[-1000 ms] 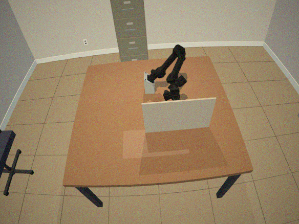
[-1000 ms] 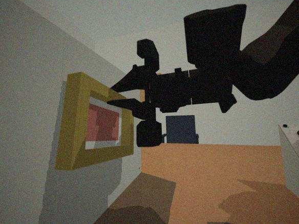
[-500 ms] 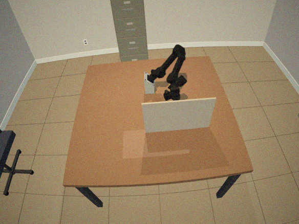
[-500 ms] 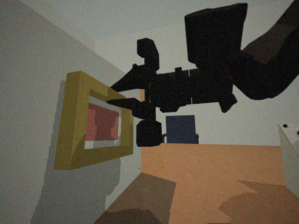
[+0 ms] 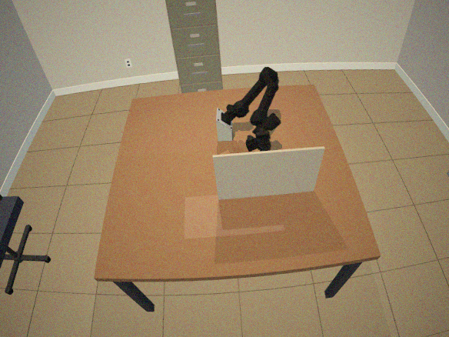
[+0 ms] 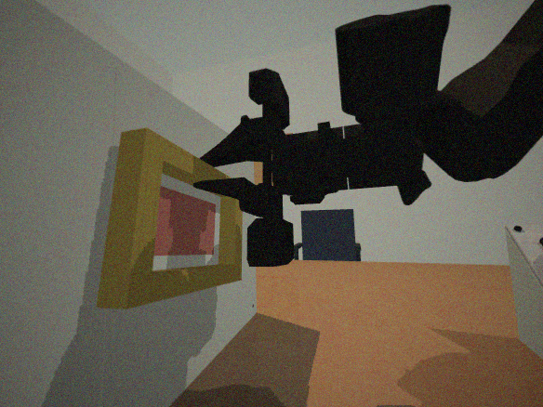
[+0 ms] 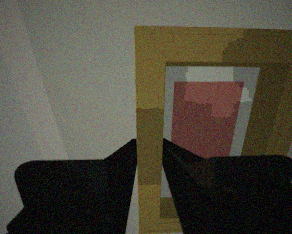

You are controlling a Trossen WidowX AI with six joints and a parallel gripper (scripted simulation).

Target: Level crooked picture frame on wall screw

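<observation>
The picture frame (image 6: pixel 144 232) (image 7: pixel 150 85), yellow-brown with a red picture in a pale border, is against the grey board (image 5: pixel 265 175) (image 6: pixel 51 125). In the top view the board hides the frame. My gripper (image 6: pixel 197 172) (image 7: pixel 148 143) is shut on the frame's top bar, with one finger above it and one inside the opening; in the wrist view this bar runs upright between the fingertips. In the top view the fingertips are out of sight behind the board. The screw and the notched strip are hidden. From these angles I cannot tell exactly how level the frame is.
The board stands on the orange-brown table (image 5: pixel 161 169) (image 6: pixel 395 293). The arm rises from a white mount (image 5: pixel 224 131) (image 6: pixel 525 274) on the table. A filing cabinet (image 5: pixel 196 50) stands behind the table, and a dark blue chair (image 5: pixel 9 215) (image 6: pixel 327 234) is beyond its edge.
</observation>
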